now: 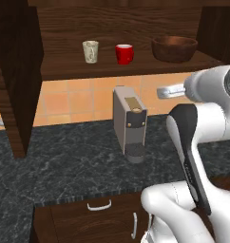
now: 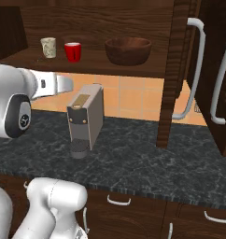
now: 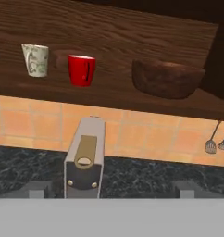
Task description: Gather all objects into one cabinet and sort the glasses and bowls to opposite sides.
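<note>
The red cup (image 3: 81,70) looked light, hard and slippery — best pinched across its sides; the gripper was open.

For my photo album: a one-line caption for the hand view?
Cream cup, red cup and brown bowl shelved above a grey coffee machine.

Open cabinet (image 2: 133,11), dark wood-grain, door swung to the right w/ curved white bar handle (image 2: 195,70). On its shelf, all above and ahead of the claw: cream tumbler (image 3: 35,59) w/ faint pattern, upright, up-left; red cup (image 3: 81,70) upright just right of it, small gap between, roughly straight ahead; wide dark brown bowl (image 3: 167,78) upright, up-right, well apart from the cups. Handle on red cup can't be made out. Cups left side, bowl right side.
</note>
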### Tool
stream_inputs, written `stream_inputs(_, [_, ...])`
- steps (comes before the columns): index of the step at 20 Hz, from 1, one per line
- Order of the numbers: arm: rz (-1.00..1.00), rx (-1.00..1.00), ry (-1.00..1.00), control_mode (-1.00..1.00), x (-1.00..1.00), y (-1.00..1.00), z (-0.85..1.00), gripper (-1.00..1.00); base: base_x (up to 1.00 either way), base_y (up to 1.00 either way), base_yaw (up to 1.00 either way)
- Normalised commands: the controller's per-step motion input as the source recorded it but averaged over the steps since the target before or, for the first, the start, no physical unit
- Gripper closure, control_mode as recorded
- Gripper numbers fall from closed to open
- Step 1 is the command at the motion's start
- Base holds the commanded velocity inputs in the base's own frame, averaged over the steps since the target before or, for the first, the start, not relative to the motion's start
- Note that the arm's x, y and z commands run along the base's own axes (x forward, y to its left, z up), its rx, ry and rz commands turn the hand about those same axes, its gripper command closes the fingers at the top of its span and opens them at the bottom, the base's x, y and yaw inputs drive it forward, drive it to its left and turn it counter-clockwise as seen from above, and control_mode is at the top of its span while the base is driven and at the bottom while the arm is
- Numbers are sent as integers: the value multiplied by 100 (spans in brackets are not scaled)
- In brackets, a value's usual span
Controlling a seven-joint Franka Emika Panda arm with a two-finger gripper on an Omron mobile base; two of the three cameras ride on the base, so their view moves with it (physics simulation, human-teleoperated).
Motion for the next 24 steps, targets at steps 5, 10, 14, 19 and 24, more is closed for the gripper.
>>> stream_inputs(5, [0,0,-38,-100,-86,0,34,-100,0,0,0])
stream_inputs(10, [0,-1,-2,-100,-3,2,0,-100,0,0,0])
stream_inputs(14, [0,0,0,100,0,0,0,-100,-72,-2,0])
stream_inputs(19, [0,0,0,100,0,0,0,-100,-100,-2,0])
stream_inputs(24, [0,0,0,100,0,0,0,-100,-90,-51,0])
